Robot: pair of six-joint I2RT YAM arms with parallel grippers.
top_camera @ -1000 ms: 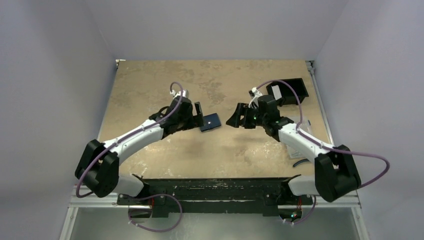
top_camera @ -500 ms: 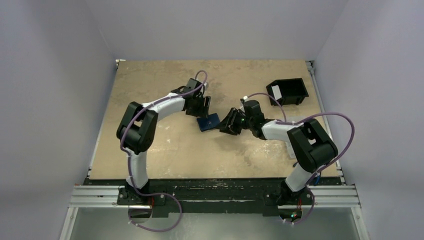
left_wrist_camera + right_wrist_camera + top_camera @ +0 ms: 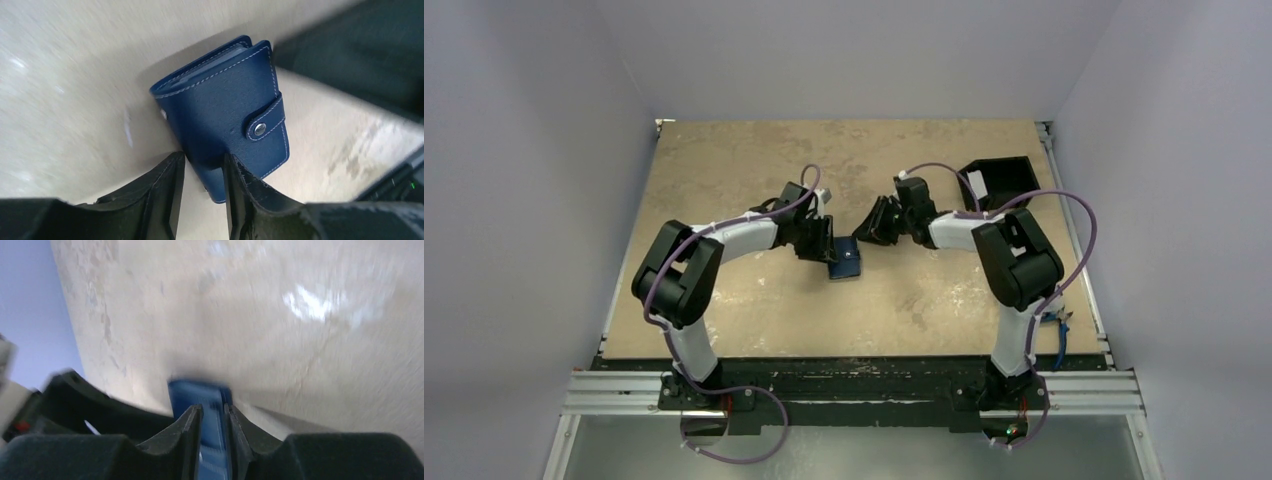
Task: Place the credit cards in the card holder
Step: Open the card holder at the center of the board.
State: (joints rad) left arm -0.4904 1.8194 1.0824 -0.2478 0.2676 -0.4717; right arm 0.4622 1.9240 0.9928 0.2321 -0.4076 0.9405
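Note:
The card holder (image 3: 847, 260) is a navy-blue wallet with white stitching and a snap tab, lying tilted at mid-table. In the left wrist view the card holder (image 3: 225, 110) has its near corner between my left gripper's (image 3: 202, 157) narrowed jaws. One fingertip touches its spine edge, the other overlaps its cover, and table shows in the gap. My left gripper (image 3: 824, 243) sits just left of it. My right gripper (image 3: 864, 230) reaches in from the far right. The right gripper (image 3: 211, 407) is part open at the card holder's (image 3: 200, 390) edge, seen end-on. No credit cards are in view.
A black open-sided box (image 3: 1002, 183) with a white label stands at the back right. A small blue-handled object (image 3: 1054, 320) lies by the table's right edge. The right gripper (image 3: 360, 55) is a dark blur close beyond the wallet.
Both arms swung in toward the wallet and both sets of jaws narrowed. The right gripper came to the wallet's edge, and the wallet shifted slightly nearer and tilted.

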